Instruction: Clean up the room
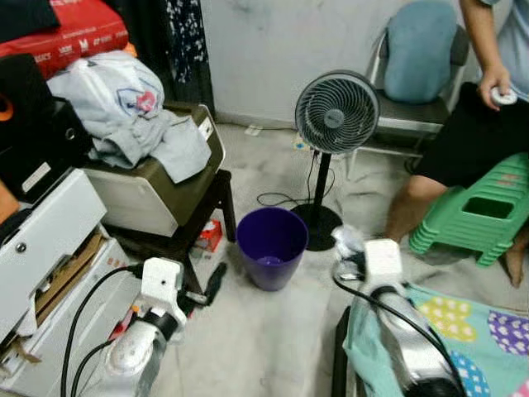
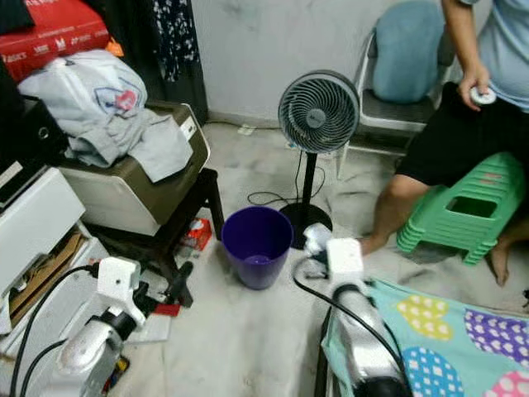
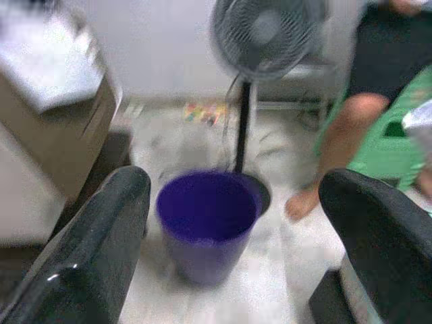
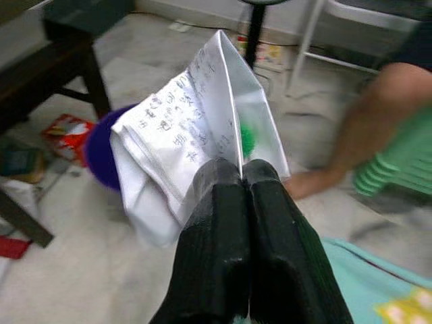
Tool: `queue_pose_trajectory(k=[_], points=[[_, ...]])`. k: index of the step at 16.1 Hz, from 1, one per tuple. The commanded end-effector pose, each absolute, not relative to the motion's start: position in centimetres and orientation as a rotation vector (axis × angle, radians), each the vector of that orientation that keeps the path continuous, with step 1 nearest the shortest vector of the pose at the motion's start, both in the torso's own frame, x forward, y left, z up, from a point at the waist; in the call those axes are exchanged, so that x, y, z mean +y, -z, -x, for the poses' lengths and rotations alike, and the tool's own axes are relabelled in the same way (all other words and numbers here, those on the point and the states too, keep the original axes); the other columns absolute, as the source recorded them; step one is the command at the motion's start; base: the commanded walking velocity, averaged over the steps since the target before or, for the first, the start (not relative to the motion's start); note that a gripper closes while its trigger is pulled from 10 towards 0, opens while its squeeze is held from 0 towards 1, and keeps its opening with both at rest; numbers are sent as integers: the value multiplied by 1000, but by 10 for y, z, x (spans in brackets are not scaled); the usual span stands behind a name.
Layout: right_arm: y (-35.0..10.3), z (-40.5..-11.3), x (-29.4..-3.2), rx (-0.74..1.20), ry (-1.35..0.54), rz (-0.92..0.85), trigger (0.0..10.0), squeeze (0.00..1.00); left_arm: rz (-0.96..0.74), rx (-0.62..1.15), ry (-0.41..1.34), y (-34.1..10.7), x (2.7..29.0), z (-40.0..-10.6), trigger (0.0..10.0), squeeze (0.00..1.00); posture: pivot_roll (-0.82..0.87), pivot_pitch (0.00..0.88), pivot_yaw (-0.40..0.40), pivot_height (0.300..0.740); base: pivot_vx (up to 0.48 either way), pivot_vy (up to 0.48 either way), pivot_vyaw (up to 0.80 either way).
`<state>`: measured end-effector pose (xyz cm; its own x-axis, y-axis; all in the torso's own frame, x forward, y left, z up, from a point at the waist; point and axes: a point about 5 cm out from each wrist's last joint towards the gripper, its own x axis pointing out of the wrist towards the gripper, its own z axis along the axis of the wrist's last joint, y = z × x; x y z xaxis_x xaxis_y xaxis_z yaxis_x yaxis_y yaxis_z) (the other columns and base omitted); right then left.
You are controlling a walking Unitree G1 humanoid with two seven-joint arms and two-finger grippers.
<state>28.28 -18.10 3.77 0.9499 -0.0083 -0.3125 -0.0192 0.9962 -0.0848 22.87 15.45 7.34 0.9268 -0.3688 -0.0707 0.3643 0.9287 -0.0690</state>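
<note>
In right claw (image 4: 241, 177), paper (image 4: 182, 142) upright

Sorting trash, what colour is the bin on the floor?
Purple bin; clearest in the left eye view.

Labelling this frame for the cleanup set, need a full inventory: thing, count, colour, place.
Bin: 1, purple, on the floor in front of the robot.
Pedestal fan: 1, grey head on a black pole, behind the bin.
Folded paper: 1, white with writing, pinched in the right pincer.
Stool stack: 1, green, floor at right, a seated person on it.
Chair: 1, blue-grey, by the wall.
Clothes: 1 pile, grey-white, on a beige box at left.
Mat: 1, teal with spots, lower right.
Left pincer: open, empty, facing the bin.
Right pincer: shut on the paper.
</note>
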Motion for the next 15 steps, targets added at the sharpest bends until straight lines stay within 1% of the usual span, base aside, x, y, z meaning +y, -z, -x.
queue_pose_trajectory(k=[1, 2, 3, 4, 7, 10, 12, 15], points=[[-42, -282, -185, 322, 3, 61, 10000, 0, 39, 70, 382, -80, 156, -227, 10000, 0, -105, 0, 4, 740, 0, 0, 0], [-42, -278, -188, 350, 29, 19, 10000, 0, 41, 62, 359, -84, 161, -225, 10000, 0, -101, 0, 1, 740, 0, 0, 0], [-48, -275, -187, 345, 21, 25, 10000, 0, 38, 71, 329, -86, 167, -221, 10000, 0, -104, 0, -4, 740, 0, 0, 0], [-54, -270, -182, 334, -6, 31, 10000, 0, 79, 77, 320, -90, 172, -217, 10000, 0, -109, 0, -5, 740, 0, 0, 0], [-63, -260, -177, 322, -39, 20, 10000, 0, 69, 102, 349, -94, 169, -212, 10000, 0, -111, 0, -3, 740, 0, 0, 0], [-71, -260, -174, 317, -46, -9, 10000, 0, 81, 101, 352, -95, 159, -218, 10000, 0, -122, 0, 2, 740, 0, 0, 0], [-72, -259, -171, 328, -52, -29, 10000, 0, 90, 97, 385, -98, 150, -220, 10000, 0, -126, 0, 5, 740, 0, 0, -772], [-75, -258, -172, 323, -54, -5, 10000, 0, 104, 109, 398, -97, 151, -219, 10000, 0, -129, 0, 9, 740, 0, 0, -800]])
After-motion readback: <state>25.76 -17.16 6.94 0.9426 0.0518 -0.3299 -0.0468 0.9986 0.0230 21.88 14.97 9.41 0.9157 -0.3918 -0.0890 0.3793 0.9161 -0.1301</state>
